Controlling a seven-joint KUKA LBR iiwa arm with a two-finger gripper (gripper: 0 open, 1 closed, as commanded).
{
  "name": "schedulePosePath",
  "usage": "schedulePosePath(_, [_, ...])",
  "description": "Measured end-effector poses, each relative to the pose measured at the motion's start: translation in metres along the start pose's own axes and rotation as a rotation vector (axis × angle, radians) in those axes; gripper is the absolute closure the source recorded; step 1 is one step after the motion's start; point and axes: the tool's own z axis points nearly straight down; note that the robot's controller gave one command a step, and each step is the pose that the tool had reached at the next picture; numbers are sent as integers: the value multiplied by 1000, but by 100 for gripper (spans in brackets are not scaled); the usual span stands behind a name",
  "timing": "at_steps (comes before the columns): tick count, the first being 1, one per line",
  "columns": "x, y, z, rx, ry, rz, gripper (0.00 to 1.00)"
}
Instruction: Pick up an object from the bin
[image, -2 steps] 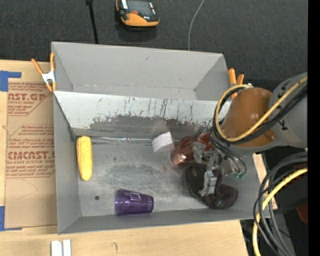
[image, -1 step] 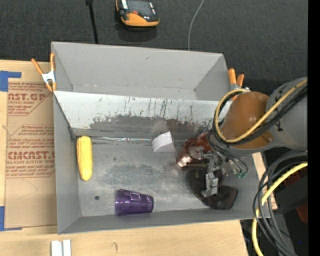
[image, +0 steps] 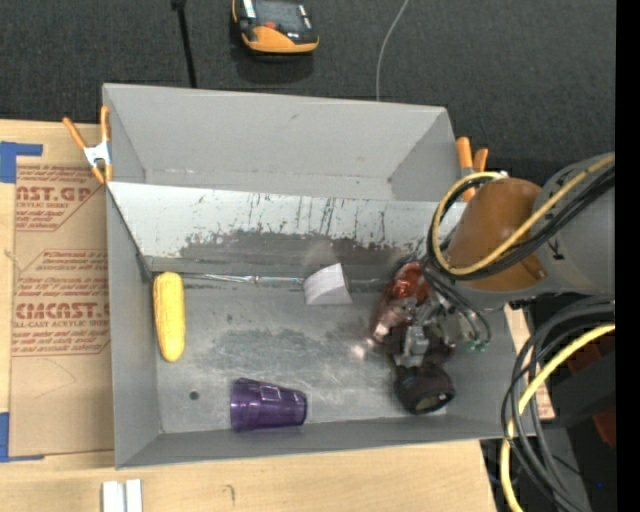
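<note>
A yellow corn (image: 169, 315) lies along the left wall of the bin (image: 280, 140). A purple cup (image: 267, 404) lies on its side by the front wall. A white block (image: 325, 284) sits near the middle, toward the back. All three are well apart from the gripper (image: 418, 338), with bare floor between them.

At the right end lies a red thing (image: 406, 284), just beside the gripper on its back side. A black round thing (image: 425, 389) lies just beside it at the front; what kind it is cannot be told.

The arm (image: 590, 240) reaches in from the right. Its orange cover (image: 495, 235), looped by cables (image: 441, 215), is above the right wall. The gripper is low over the floor; whether it is released or clenched cannot be told.
</note>
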Motion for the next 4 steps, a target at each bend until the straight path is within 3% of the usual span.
schedulePosePath(1, [0,0,0,0,0,0,100])
schedulePosePath(2, [-15,-4,-40,-2,19,12,100])
schedulePosePath(3, [-17,2,-107,0,16,52,100])
schedulePosePath(4, [-30,8,-84,4,-1,49,100])
